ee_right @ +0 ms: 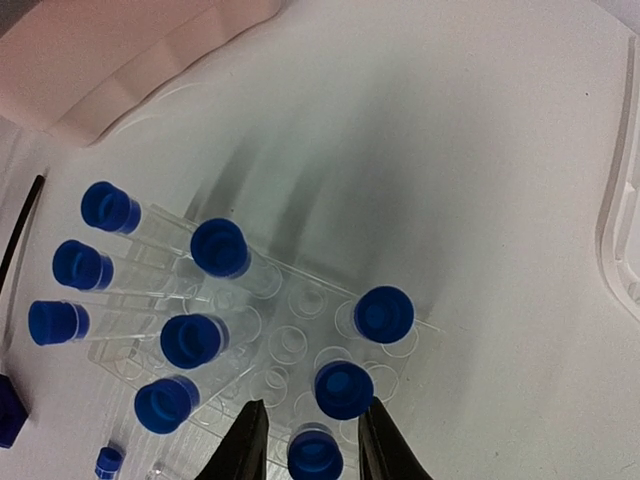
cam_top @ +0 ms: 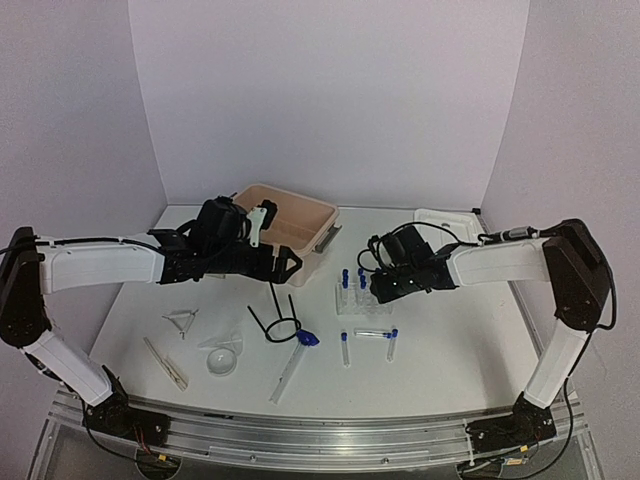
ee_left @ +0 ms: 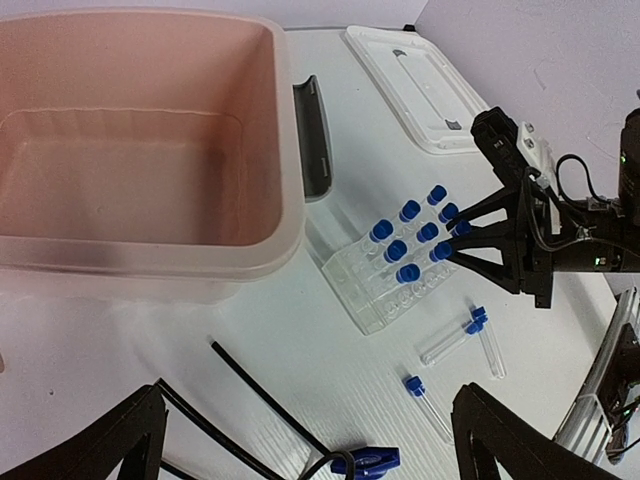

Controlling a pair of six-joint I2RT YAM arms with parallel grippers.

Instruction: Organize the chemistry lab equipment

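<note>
The clear tube rack (cam_top: 358, 300) stands right of the tub and holds several blue-capped tubes (ee_right: 218, 247). My right gripper (cam_top: 375, 282) hangs over the rack's right end. Its jaws are open, one on each side of a racked tube's cap (ee_right: 315, 456), with a small gap either side; my right gripper also shows in the right wrist view (ee_right: 313, 450). Three loose tubes (cam_top: 345, 348) (cam_top: 372, 333) (cam_top: 391, 343) lie in front of the rack. My left gripper (cam_top: 286, 265) is open and empty above the black wire ring stand (cam_top: 280, 325); in the left wrist view (ee_left: 310, 450) the stand's wire (ee_left: 250, 400) lies below it.
The beige tub (cam_top: 290, 222) is at the back, with the white lid (cam_top: 445, 225) to the right. The blue-based measuring cylinder, clear funnel (cam_top: 222, 357) and wooden clamp (cam_top: 165, 362) lie near the front left. A small wire piece (cam_top: 182, 320) lies left of the funnel.
</note>
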